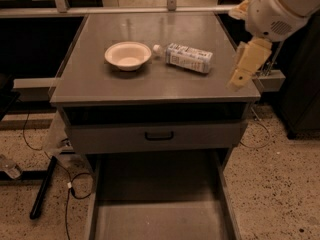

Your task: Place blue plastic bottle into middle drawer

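Hovering end effector (240, 76), empty, near bottle (187, 58)

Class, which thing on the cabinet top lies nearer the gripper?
The blue plastic bottle, right of the bowl; the gripper hovers by the right edge of the cabinet top.

Colours and patterns of the cabinet, the things on it and the robot.

The tabletop (150, 81) is shown in plain grey, as are the drawer front (110, 137) and the bare middle drawer (160, 219); the handle (159, 135) is black. The bowl (128, 55) is cream. The blue plastic bottle (187, 58) is marked by a white cap and a pale blue-and-white printed label. The gripper (240, 76), seen over the tabletop's right edge, is cream-yellow under a white arm (280, 6). The floor (280, 184) is speckled beige.
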You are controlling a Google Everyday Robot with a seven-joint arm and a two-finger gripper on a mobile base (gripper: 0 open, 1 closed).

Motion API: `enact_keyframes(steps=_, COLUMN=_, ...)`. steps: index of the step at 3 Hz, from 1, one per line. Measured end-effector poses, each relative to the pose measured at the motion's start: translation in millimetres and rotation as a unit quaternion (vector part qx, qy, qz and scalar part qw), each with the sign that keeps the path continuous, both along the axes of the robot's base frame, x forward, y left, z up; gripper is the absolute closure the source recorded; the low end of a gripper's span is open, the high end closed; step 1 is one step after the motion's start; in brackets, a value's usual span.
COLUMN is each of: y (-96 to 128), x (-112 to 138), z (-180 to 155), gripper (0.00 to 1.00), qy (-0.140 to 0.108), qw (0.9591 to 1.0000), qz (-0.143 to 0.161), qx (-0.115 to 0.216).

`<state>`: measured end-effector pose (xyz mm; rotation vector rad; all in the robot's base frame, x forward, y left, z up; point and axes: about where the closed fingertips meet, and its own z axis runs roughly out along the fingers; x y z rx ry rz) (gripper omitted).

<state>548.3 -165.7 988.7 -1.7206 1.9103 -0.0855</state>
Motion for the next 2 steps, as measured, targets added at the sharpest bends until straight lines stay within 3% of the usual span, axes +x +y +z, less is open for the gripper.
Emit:
enact_keyframes(steps=1, y=10, x=32, z=-8, gripper=0.0, qy=-0.02, qw=0.9985, qz=0.025, qx=0.044)
enact_keyframes(steps=2, y=20, x=57, z=-24, gripper=0.0, qy=-0.018, qw=0.9956, qz=0.037, qx=0.085)
